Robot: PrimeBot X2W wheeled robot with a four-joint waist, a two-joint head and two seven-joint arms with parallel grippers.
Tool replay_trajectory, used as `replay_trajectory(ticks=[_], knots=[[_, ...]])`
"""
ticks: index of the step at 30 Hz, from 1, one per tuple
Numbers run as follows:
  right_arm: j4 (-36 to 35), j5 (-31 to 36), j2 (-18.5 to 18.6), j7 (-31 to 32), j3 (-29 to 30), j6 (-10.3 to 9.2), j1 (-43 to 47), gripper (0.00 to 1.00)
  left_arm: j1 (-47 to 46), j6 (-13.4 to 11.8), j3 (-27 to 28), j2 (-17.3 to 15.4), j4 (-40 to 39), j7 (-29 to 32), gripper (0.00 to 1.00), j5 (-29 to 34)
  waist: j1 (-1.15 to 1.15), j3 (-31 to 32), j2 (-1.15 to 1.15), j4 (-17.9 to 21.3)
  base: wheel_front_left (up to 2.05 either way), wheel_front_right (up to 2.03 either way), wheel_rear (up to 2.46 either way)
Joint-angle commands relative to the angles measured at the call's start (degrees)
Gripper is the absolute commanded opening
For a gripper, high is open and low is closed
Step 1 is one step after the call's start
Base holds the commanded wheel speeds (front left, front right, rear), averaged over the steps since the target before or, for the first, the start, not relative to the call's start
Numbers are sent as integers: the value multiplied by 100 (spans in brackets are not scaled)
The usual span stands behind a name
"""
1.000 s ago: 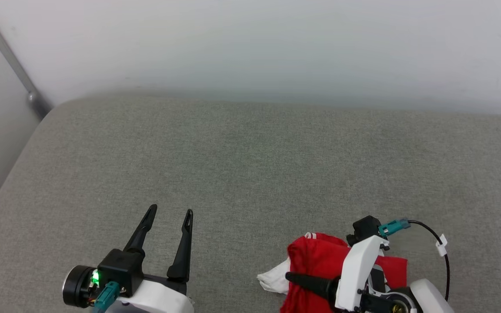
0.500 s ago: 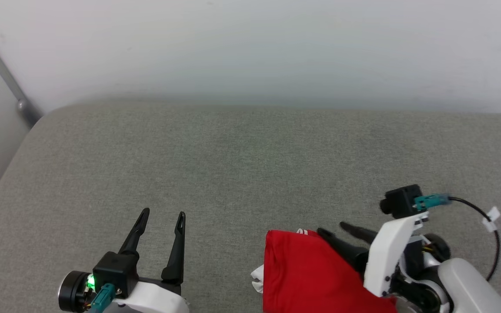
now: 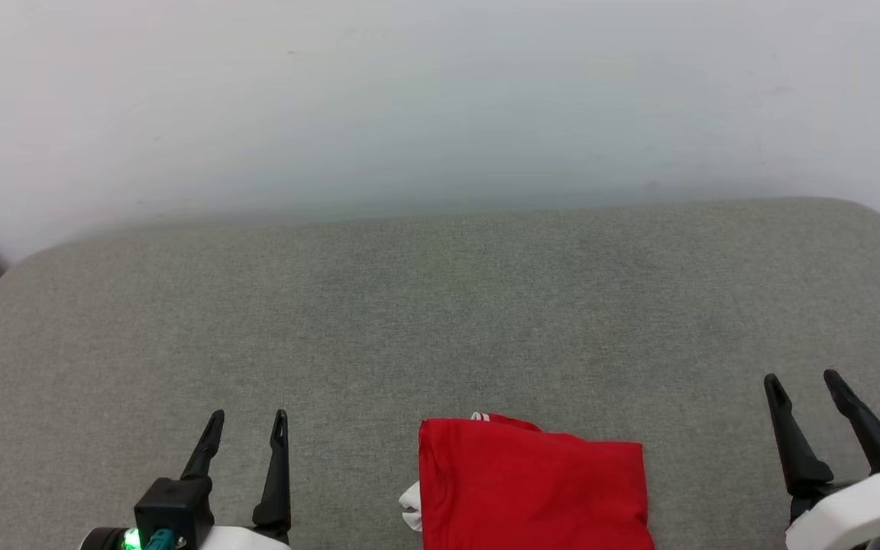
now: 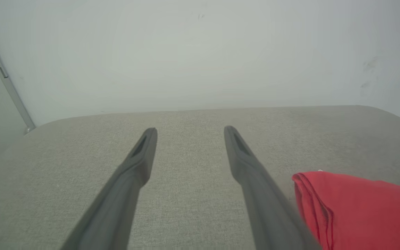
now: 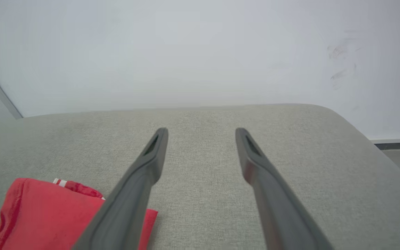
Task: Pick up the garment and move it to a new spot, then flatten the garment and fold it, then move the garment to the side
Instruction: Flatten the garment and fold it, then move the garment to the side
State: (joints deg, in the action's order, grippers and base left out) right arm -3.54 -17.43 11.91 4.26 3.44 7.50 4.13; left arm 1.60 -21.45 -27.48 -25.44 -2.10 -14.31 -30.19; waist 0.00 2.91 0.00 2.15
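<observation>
Both jaws wide apart, empty, clear of the garment.

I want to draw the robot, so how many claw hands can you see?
2. The left gripper is at the head view's lower left and the right gripper at its lower right. Both are open, with the folded red garment lying between them.

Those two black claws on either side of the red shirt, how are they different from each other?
The left claw tilts slightly rightward in the head view; the right claw tilts leftward. The right claw's tips reach farther up that view than the left claw's. Both are open, empty and clear of the folded red shirt between them.
</observation>
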Motion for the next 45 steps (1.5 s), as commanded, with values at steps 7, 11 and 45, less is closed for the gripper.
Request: replay_trajectory(ticks=[7, 11, 45], knots=[[-653, 129, -237, -79, -138, -2, 569, 100, 264, -85, 80, -23, 15, -58, 100, -29, 0, 114, 0, 12, 0, 0, 0], [-875, 178, -294, 4, -168, -2, 677, 100, 343, -93, 95, -4, -8, -56, 100, -50, 0, 147, 0, 1, 0, 0, 0], [1600, -2654, -805, 6597, 3100, -2, -398, 100, -114, 336, 324, 646, 77, -97, 100, 293, 0, -239, 0, -925, 0, 0, 0]])
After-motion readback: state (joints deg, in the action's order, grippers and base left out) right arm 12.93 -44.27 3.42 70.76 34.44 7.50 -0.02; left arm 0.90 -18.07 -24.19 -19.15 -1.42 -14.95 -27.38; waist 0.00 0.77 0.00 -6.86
